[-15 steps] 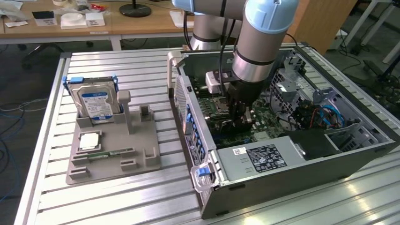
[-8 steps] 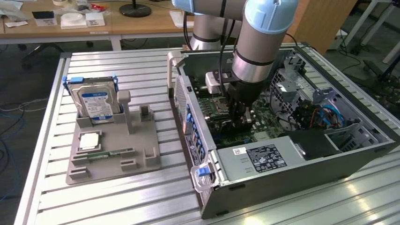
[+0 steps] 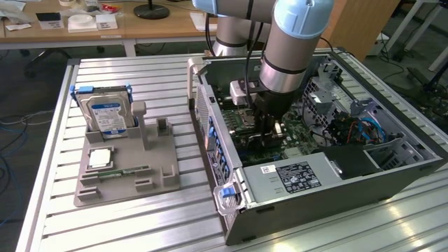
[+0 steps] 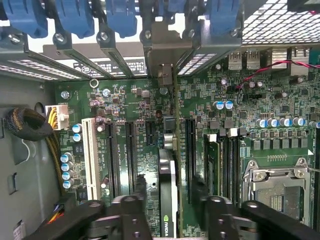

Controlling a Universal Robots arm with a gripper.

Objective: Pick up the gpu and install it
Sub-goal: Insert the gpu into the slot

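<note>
— What do you have on the exterior view?

— I see the arm reaching down into the open computer case [image 3: 329, 173] that lies on the slatted counter [image 3: 140, 220]. The hand [image 3: 269, 137] sits low over the motherboard, roughly mid-case. The tray [image 3: 126, 178] with the hard drive [image 3: 106, 113] stands well apart, toward the exterior view's left, its card slot vacant.

— And the wrist view?

— Here the hand [image 4: 172, 210] is letting go of the gpu [image 4: 169, 195], edge-on between its two fingers [image 4: 132, 205]. I look straight down the card's thin edge — a dark strip with a small green logo. Its long axis runs along the expansion slots [image 4: 189, 150], pointing toward the rear bracket bay [image 4: 165, 55] under the blue clips.

— Seated yet?

— I judge so. The card stands in the board directly beneath the hand, lined up between the two long black slots; whether its edge is fully home, I cannot tell.
</note>
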